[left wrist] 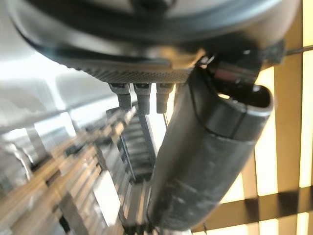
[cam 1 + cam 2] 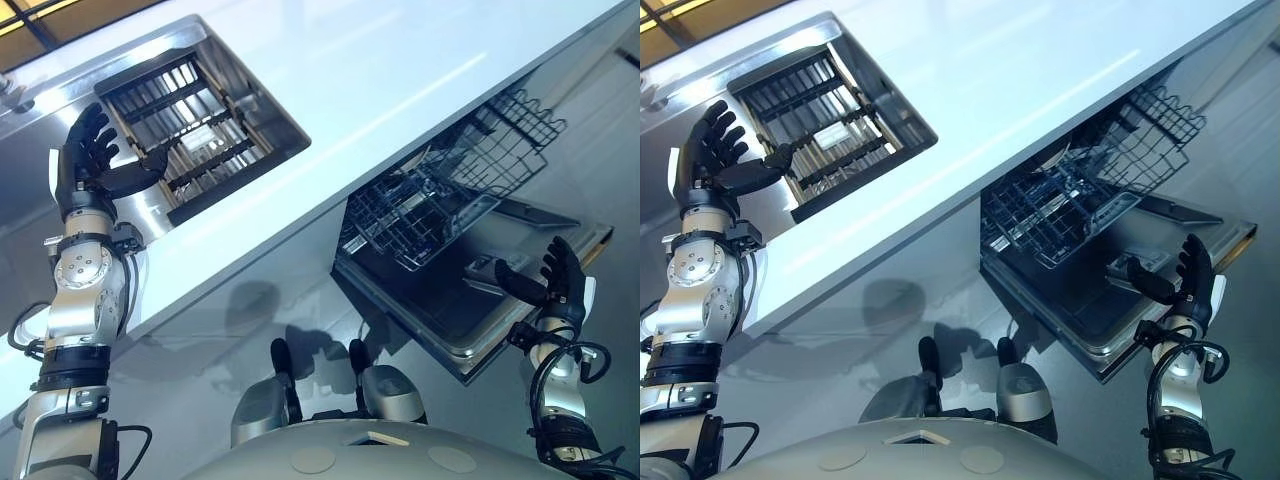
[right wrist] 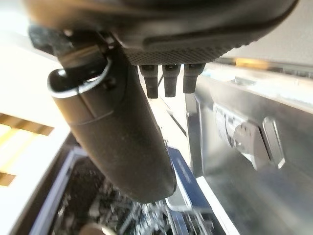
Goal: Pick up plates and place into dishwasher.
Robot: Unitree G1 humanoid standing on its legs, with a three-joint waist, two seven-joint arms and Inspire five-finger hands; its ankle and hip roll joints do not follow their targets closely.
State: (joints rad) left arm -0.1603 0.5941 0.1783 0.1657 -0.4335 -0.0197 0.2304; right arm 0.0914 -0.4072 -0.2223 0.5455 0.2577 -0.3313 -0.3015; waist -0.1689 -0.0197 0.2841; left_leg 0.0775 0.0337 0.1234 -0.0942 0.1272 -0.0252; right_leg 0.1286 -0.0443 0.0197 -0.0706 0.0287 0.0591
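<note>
Left eye view: left hand (image 2: 86,160) spread open, empty, beside the slatted dark rack (image 2: 187,120) in the steel sink (image 2: 150,215); right hand (image 2: 558,282) splayed, empty, by the open stainless dishwasher (image 2: 440,305), black wire basket (image 2: 440,195) out.

No legible text or labels

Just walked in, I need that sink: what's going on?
A robot is at the counter, both hands open and empty. Its left hand is at the edge of the rack in the sink; its right hand hovers by the open dishwasher door, with the basket pulled out.
</note>
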